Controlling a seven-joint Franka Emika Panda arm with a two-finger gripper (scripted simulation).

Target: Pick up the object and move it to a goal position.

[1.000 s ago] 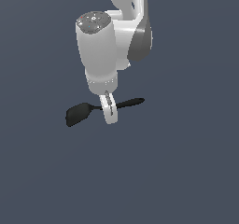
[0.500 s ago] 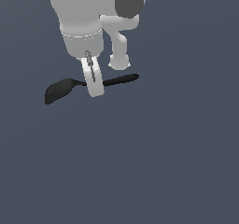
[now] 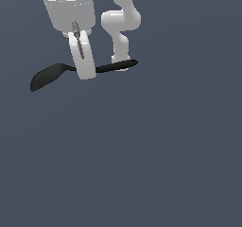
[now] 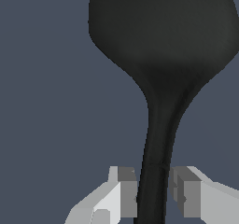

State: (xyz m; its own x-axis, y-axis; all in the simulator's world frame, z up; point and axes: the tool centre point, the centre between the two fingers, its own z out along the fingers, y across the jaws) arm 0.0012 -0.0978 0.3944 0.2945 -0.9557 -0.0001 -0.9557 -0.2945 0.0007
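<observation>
The black spatula hangs level in the air in the exterior view, its flat rounded blade toward that view's left and its slim handle toward the right. My gripper is shut on the handle near the blade and holds it well above the floor. In the wrist view the spatula fills much of the picture, and its handle runs between my two fingertips, where my gripper clamps it from both sides.
The white arm's base link stands behind the spatula's handle in the exterior view. A plain dark grey floor lies below.
My gripper has carried the spatula up and toward the exterior view's left, and closer to that camera. The grip on the handle has stayed the same.
</observation>
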